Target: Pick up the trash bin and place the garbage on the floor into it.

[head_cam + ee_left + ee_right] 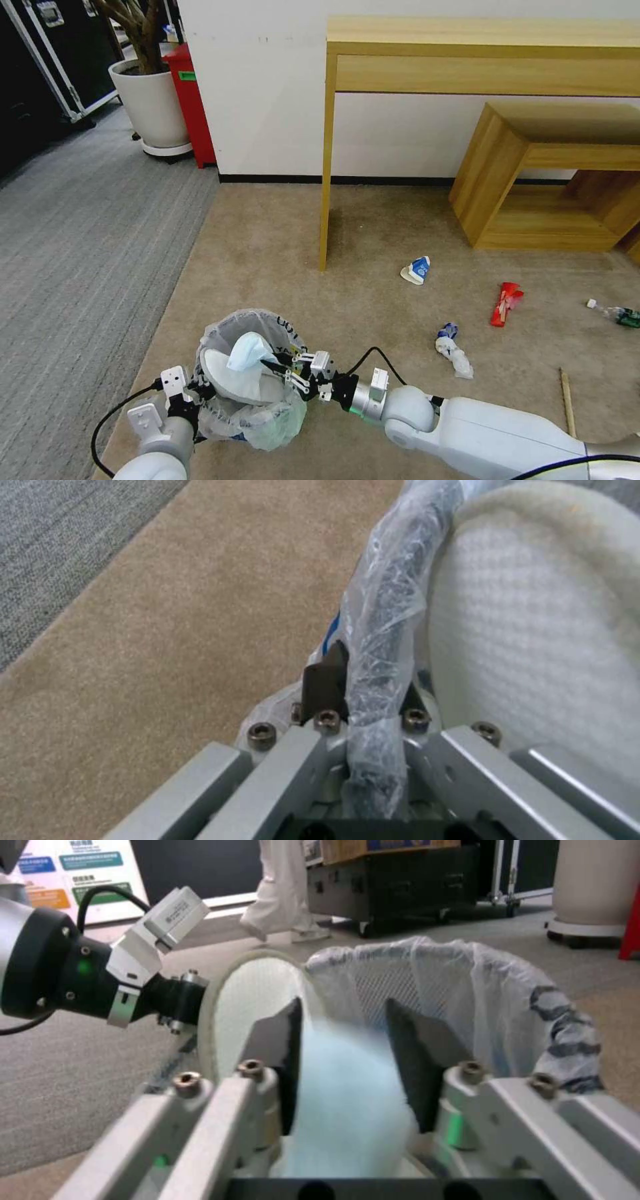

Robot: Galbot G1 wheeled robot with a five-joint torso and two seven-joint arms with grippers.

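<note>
Bin [250, 373] rim clamped in left end effector [363, 690]; right end effector [343, 1060], spread open, straddles pale blue mask [347, 1100] above it.

Head camera looks steeply down, trash bin [250, 373] at six o'clock. Both wrist cameras sit tight against that bin's rim [467, 947], facing opposite ways.

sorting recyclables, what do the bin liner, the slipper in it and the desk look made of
Bin liner: thin translucent plastic film, crinkly and glossy. Slipper: apparently soft white waffle-textured fabric. Desk: light wood or wood-look laminate, matt grain; which one is unclear.
</note>
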